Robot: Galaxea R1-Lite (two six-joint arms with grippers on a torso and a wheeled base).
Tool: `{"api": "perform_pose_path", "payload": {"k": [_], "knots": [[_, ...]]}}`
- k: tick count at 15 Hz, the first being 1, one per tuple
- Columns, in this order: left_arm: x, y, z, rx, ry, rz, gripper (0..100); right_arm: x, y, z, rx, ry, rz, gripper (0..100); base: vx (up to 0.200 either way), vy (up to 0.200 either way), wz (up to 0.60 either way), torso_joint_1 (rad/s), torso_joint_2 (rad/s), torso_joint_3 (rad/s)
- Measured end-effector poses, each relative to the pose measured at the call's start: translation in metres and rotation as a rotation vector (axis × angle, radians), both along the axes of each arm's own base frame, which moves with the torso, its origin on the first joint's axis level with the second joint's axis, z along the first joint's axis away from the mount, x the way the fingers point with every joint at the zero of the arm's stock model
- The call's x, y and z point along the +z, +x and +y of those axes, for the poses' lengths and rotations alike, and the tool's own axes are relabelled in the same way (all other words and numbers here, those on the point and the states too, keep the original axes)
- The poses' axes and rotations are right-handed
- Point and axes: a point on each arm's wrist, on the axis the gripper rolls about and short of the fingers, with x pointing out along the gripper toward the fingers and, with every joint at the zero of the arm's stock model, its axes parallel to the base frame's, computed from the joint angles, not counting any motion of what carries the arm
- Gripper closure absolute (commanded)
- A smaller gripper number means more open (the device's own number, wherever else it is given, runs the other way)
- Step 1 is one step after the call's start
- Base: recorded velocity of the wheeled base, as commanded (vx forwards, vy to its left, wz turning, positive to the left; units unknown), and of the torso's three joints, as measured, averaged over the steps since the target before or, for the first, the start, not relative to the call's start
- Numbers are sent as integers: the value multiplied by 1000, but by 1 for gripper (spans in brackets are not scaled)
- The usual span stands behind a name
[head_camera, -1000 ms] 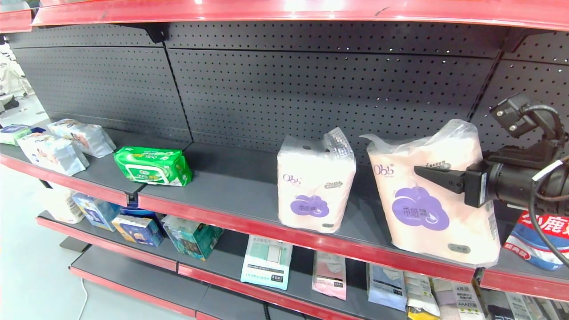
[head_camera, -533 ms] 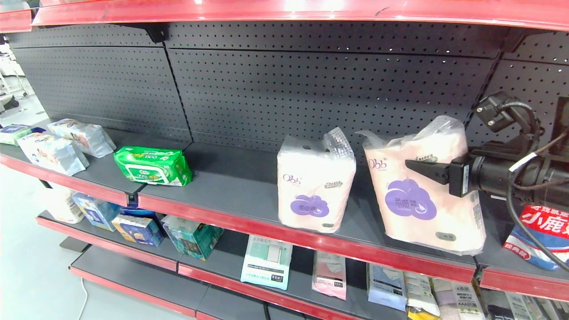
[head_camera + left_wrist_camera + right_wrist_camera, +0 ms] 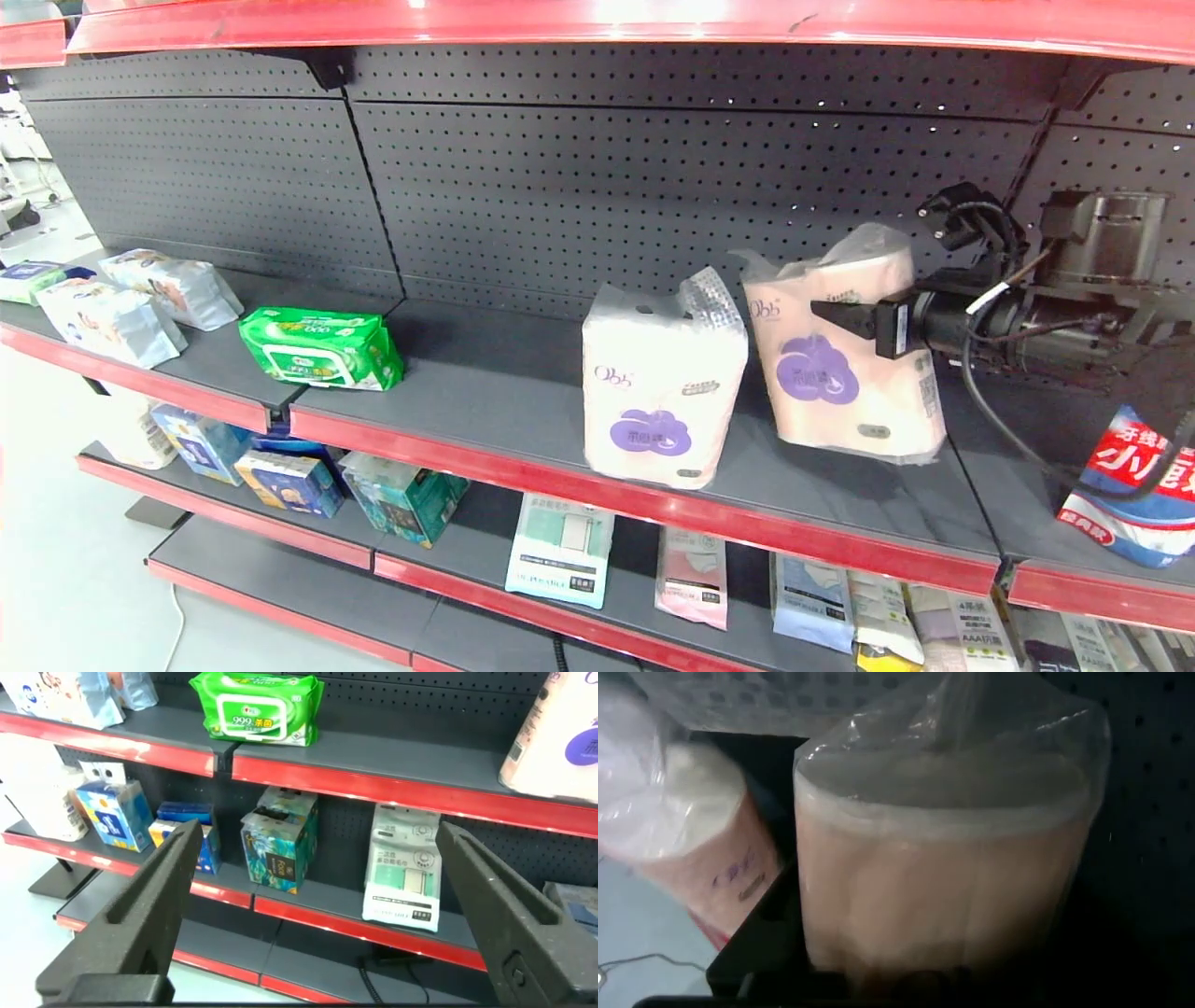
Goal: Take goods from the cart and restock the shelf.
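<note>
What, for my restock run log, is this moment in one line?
right gripper: shut on held tissue pack, over shelf, right of standing tissue pack | left gripper: fingers open, empty, facing lower shelves

Strong overhead light glares white on the red top shelf edge (image 3: 597,19), and the head view's straight lines bow toward its corners. The lower shelf (image 3: 280,583) sits in softer shade. The tissue pack (image 3: 943,877) looks dim in the right wrist view, perhaps shadowed from above; the left wrist view is evenly bright.
</note>
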Motion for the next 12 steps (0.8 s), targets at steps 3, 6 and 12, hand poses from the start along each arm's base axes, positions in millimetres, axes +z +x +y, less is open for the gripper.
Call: {"api": "perform_pose_path", "payload": {"k": [3,6,12], "knots": [[0,0,0,0,0,0,0,-1,33,-6,74,10,-24,100,0,0,0,0,0,0],[0,0,0,0,0,0,0,-12,52,-8,178,27,-22,100,0,0,0,0,0,0],[0,0,0,0,0,0,0,-18,92,1,373,77,-72,100,0,0,0,0,0,0]]}}
